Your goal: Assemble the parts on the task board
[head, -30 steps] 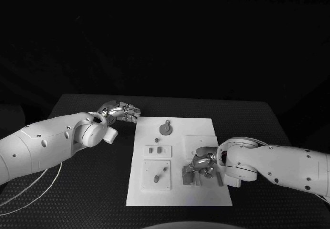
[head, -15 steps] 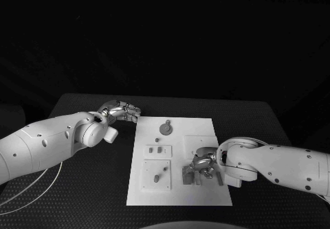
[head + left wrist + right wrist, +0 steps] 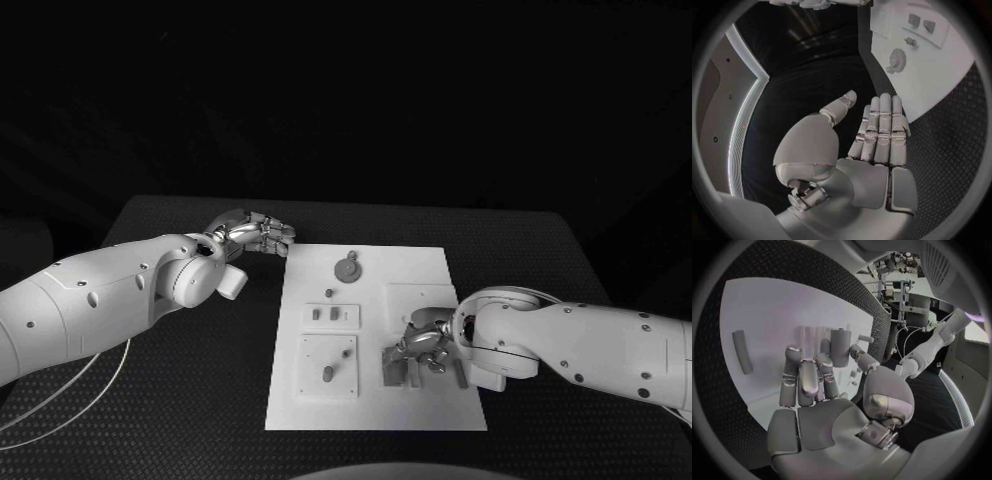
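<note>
The white task board [image 3: 372, 420] lies in the middle of the black table. On it are a round toothed part [image 3: 348, 267], a small peg [image 3: 329, 294] and two small pieces [image 3: 335, 315]. My right hand [image 3: 426, 345] is low over the board's right near area. In the right wrist view its fingers [image 3: 825, 362] and thumb are part open, and an upright grey cylinder [image 3: 840, 347] stands on the board [image 3: 767, 305] beyond them. My left hand [image 3: 254, 235] rests by the board's far left corner, holding nothing. The left wrist view shows its fingers [image 3: 882, 125] straight and the thumb apart.
A long grey bar [image 3: 742, 351] lies loose on the board beside my right hand. A raised plate [image 3: 329, 365] at the board's near left carries two small parts. A thin cable [image 3: 65, 395] runs over the table at the near left.
</note>
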